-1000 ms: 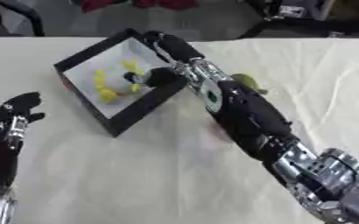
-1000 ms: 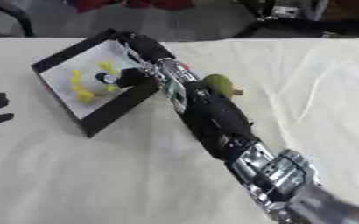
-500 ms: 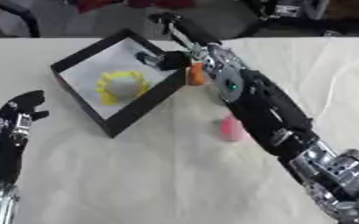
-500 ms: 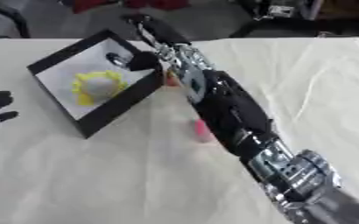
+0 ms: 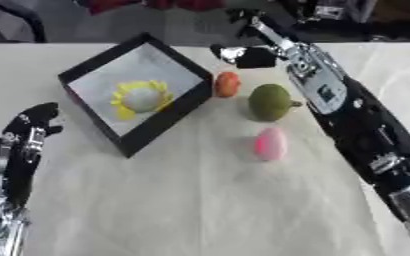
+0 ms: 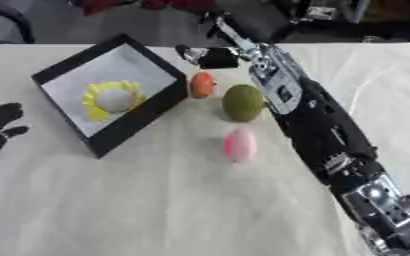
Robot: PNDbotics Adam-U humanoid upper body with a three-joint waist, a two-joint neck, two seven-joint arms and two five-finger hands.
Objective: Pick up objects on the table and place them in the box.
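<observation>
Box (image 5: 165, 122), black-walled with a pale floor, sits askew on the cream table (image 5: 200, 200) toward the far left, and inside it lies a white ball ringed with yellow petals (image 5: 141, 97). Just outside its right wall an orange egg-shaped object (image 5: 227, 84) rests close against the rim. Right of that sits a green rounded fruit (image 5: 269, 102), and nearer the camera, apart from both, a pink egg-shaped object (image 5: 269, 143). The right hand (image 5: 243, 56) reaches in from the right along a long black and silver arm and hangs above the table beyond the orange object; it looks empty, though whether its fingers are straight or curled I cannot tell. The left hand (image 5: 26, 134) rests at the lower left, fingers relaxed, holding nothing.
</observation>
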